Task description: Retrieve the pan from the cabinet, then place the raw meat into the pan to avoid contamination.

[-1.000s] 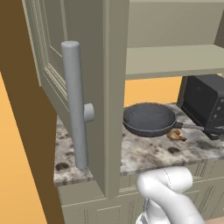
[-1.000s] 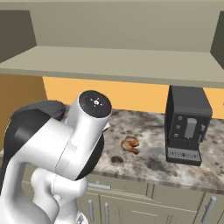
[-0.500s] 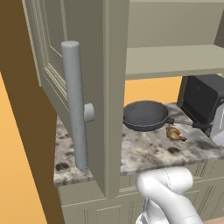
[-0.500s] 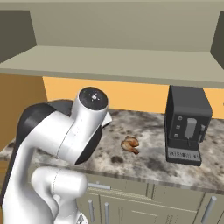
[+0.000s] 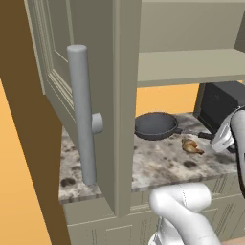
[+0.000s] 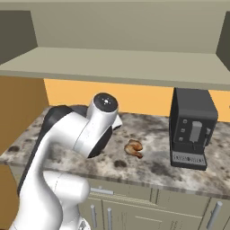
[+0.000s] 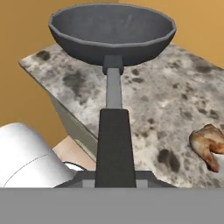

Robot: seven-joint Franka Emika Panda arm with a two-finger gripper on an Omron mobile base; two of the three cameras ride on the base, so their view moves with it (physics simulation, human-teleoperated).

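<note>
On speckled stone countertop (image 5: 162, 165), round dark matte pan (image 5: 155, 125), hand (image 7: 114, 177) clamped on its straight handle, lumpy raw meat (image 5: 192, 146) nearby.

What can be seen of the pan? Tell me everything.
The pan is round, shallow and dark grey, matte like metal, and empty. A thin grey neck joins it to a flat black handle that runs into the shut gripper. It sits level above the speckled counter, left of the meat in the left base view.
</note>
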